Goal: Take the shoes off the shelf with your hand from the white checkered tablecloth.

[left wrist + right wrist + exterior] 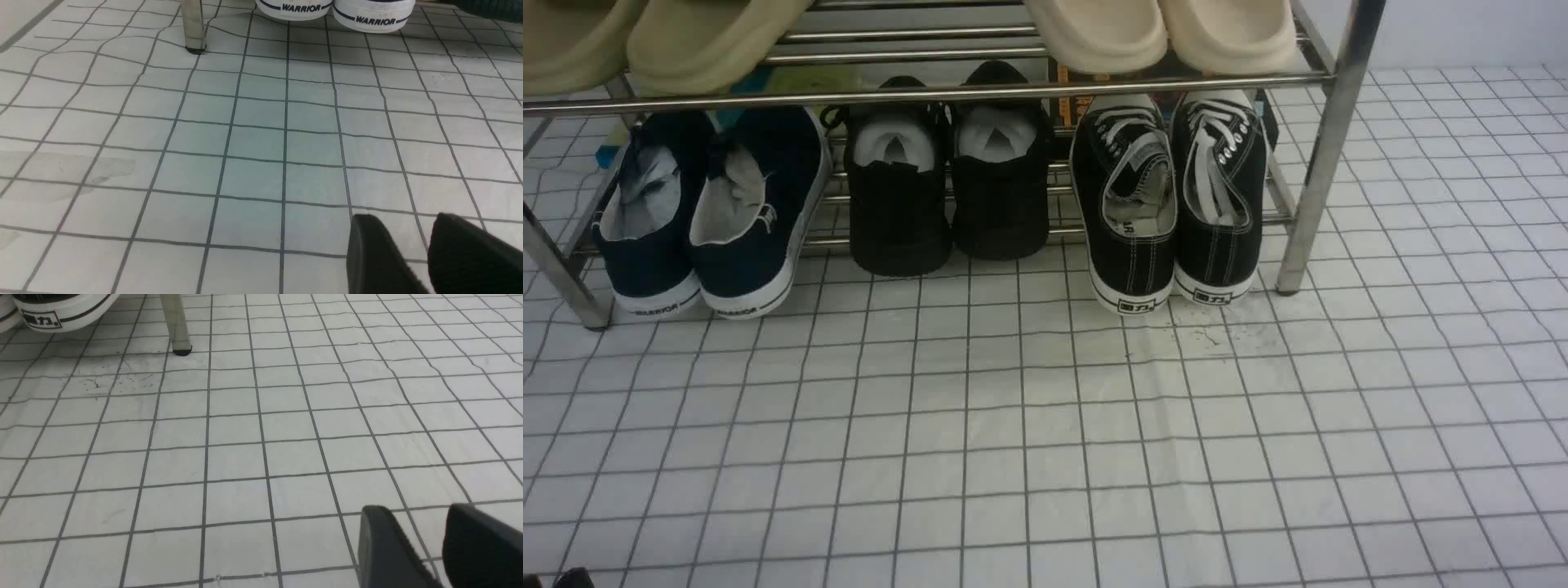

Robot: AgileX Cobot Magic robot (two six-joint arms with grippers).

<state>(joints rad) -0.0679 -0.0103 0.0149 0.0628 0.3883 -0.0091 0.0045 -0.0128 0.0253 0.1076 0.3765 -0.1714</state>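
The black canvas sneakers (1176,204) sit on the lower tier of the shelf (1327,163), upper right of centre in the front view. They are the right-most of 3 pairs, just beside the shelf's right front leg. Their long axis runs straight up that frame: toes under the rails, heels toward you, poking out past the front rail onto the white checkered tablecloth (1045,425). Your pull, as I judge it, goes straight back along that axis.

Your right pincer (412,512) looks to be the nearer one. Its wrist view catches a white-edged sneaker heel just beside that leg, well ahead of the fingertips across bare cloth. Its 2 fingers stand apart, cloth showing between them, holding nothing. Your left pincer (402,220) is likewise parted and empty, but it faces the navy WARRIOR pair (331,10), the wrong shoes.

The front view shows just the left pincer's fingertips, at its bottom left corner, so only the wrist views tell you how much cloth lies between pincer and heel. Only the front view shows you the white laces, the open tops, and the black knit pair (947,180) standing between the other 2 pairs.
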